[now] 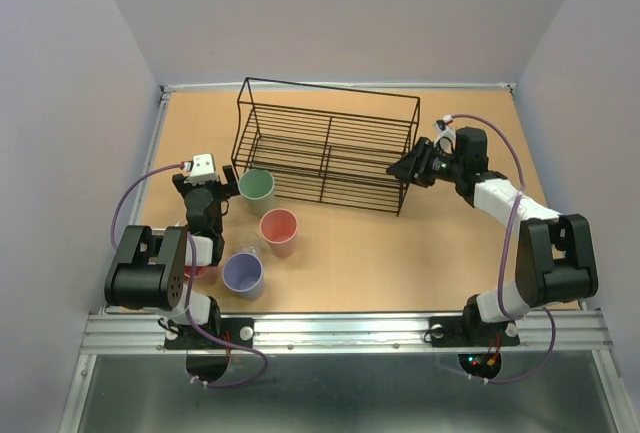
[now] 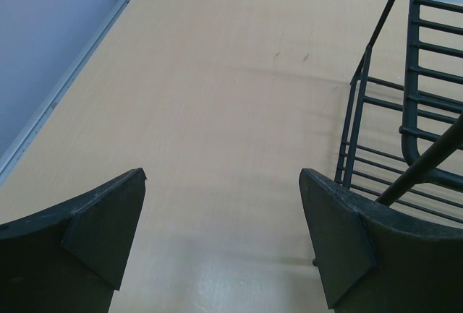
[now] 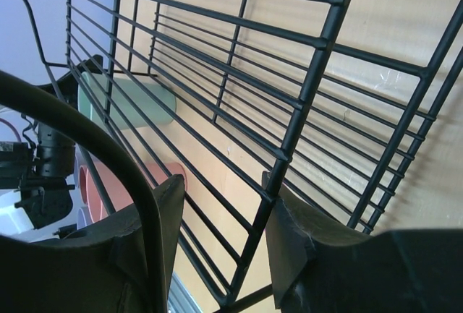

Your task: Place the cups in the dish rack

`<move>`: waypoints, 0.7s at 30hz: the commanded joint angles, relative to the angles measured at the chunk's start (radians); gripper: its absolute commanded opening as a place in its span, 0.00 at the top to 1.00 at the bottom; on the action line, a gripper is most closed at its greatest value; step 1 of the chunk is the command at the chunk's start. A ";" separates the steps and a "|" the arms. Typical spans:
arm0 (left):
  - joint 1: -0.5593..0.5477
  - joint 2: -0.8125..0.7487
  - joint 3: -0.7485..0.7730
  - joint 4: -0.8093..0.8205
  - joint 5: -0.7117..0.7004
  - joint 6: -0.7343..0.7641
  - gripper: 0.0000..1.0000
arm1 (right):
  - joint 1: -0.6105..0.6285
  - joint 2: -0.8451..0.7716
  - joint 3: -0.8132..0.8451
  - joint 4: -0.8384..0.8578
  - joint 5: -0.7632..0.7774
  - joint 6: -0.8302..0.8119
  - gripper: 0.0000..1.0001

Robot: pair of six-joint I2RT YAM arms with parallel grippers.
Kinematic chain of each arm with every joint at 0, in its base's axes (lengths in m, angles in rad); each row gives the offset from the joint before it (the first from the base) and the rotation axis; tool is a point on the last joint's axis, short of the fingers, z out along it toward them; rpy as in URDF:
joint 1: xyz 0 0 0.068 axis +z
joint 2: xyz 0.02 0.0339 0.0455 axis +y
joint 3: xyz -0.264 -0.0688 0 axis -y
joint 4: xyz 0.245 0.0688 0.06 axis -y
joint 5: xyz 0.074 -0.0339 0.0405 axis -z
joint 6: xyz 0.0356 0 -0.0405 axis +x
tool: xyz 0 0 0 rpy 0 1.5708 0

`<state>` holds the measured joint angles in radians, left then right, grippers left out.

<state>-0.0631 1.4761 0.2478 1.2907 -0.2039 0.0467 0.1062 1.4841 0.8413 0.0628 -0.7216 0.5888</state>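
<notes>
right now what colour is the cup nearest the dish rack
Sage green. The cup shows best in the top external view, by the dish rack's near left corner.

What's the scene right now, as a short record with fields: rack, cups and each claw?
Dish rack: far centre of the table, no cups inside
Green cup: upright, by the rack's left near corner
Pink cup: upright, closer to the near edge
Purple cup: upright, closest to the near edge
Left claw: open, empty, beside the green cup
Right claw: jaws apart around a wire at the rack's right end
</notes>
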 commanded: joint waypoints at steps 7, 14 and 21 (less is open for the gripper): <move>0.006 -0.022 -0.005 0.251 -0.011 0.005 0.01 | 0.010 0.007 0.074 -0.178 -0.016 -0.099 0.00; 0.006 -0.022 -0.007 0.249 -0.011 0.005 0.01 | 0.010 0.007 0.245 -0.378 0.149 -0.168 0.00; 0.006 -0.022 -0.005 0.249 -0.011 0.005 0.01 | 0.012 -0.085 0.301 -0.590 0.443 -0.216 0.00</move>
<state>-0.0631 1.4761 0.2478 1.2907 -0.2050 0.0467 0.1127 1.4784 1.0855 -0.3714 -0.4629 0.4171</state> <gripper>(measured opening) 0.986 0.997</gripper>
